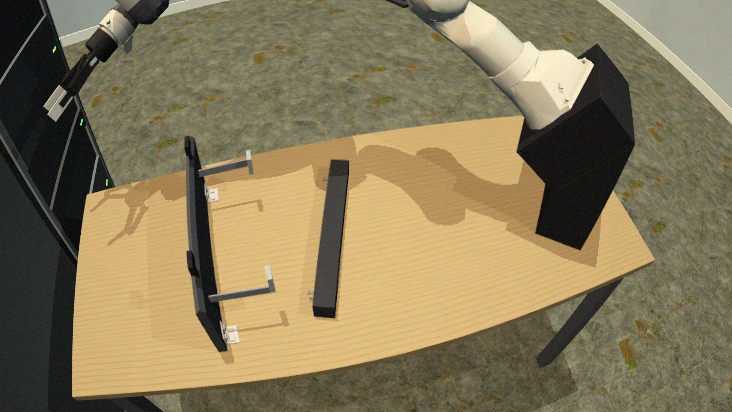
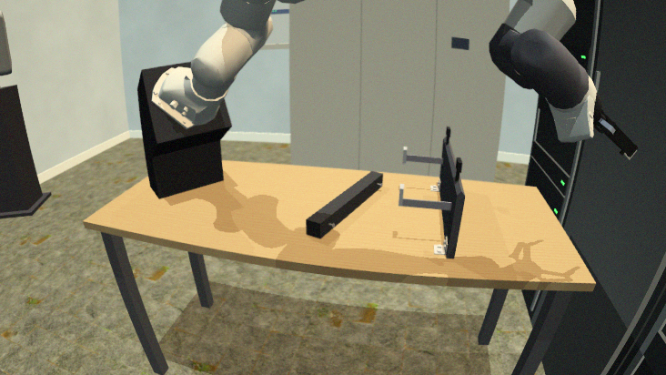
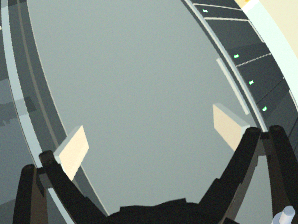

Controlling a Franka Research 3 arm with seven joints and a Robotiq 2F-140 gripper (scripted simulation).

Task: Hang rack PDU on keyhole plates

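The rack PDU (image 1: 331,235) (image 2: 345,204) is a long black bar lying flat in the middle of the wooden table (image 1: 435,296) (image 2: 196,218). Small grey buttons (image 1: 309,292) (image 2: 331,225) stick out of its side towards the panel. An upright black panel (image 1: 199,245) (image 2: 451,205) stands left of it in the top view, with two grey brackets (image 1: 225,167) (image 2: 421,203) reaching out towards the PDU. Two small dark plates (image 1: 190,145) (image 2: 459,165) sit at its top edge. My gripper (image 1: 57,102) (image 2: 629,149) (image 3: 148,127) is open and empty, high above the table's far end beyond the panel, facing the server rack.
A dark server rack (image 1: 30,168) (image 2: 615,242) stands beside the table end, close to my gripper. My black base block (image 1: 578,153) (image 2: 181,139) sits on the opposite table end. A grey cabinet (image 2: 396,84) stands behind the table.
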